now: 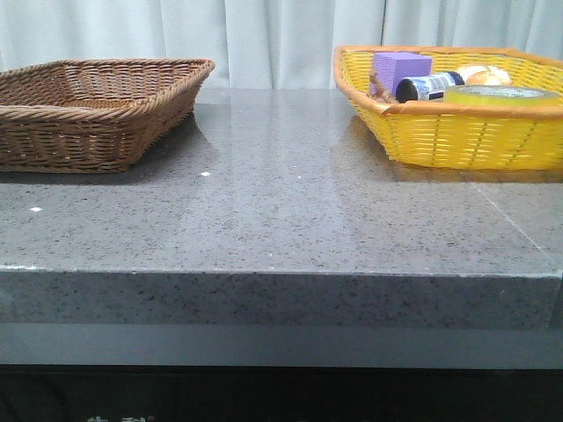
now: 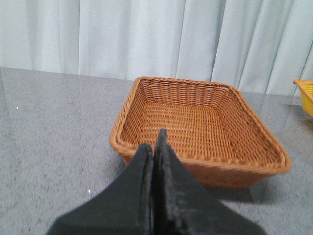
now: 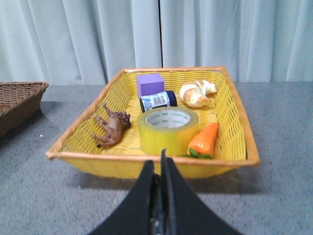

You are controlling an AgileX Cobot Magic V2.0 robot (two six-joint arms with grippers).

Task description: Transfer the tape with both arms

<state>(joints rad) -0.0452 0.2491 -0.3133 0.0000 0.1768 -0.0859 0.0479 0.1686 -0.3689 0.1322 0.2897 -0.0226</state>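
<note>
- While nothing gripped yet, main risks below, biggest thing first.
- Table [image 1: 281, 220]: glossy stone; dropped tape likely to roll or slide away.
- Brown basket [image 2: 200, 127]: seemingly the target, well apart from yellow basket [image 3: 230, 122]; long carry plus handover between arms, so mistimed release means a fall onto the table.
- Yellow basket: raised wall between right gripper [image 3: 161, 156] and tape; low approach could catch the rim and shove the whole basket.
- Left gripper [image 2: 155, 147]: jaws pressed together, nothing held, facing brown basket; must spread before receiving, else a bump at handover.
- Right gripper: jaws closed too, nothing held, just outside the yellow basket's near wall, pointed at tape.
- Tape [image 3: 167, 129]: lying flat in yellow basket, near front wall; smooth wide roll, could slip from a shallow pinch.
- Horse [image 3: 112, 128], carrot [image 3: 203, 139]: close on either side of tape, carrot nearly touching; spread fingers may snag or drag them.
- Bottle [image 3: 157, 100], block [image 3: 149, 84], croissant [image 3: 196, 93]: behind tape; overshoot could knock them.
</note>
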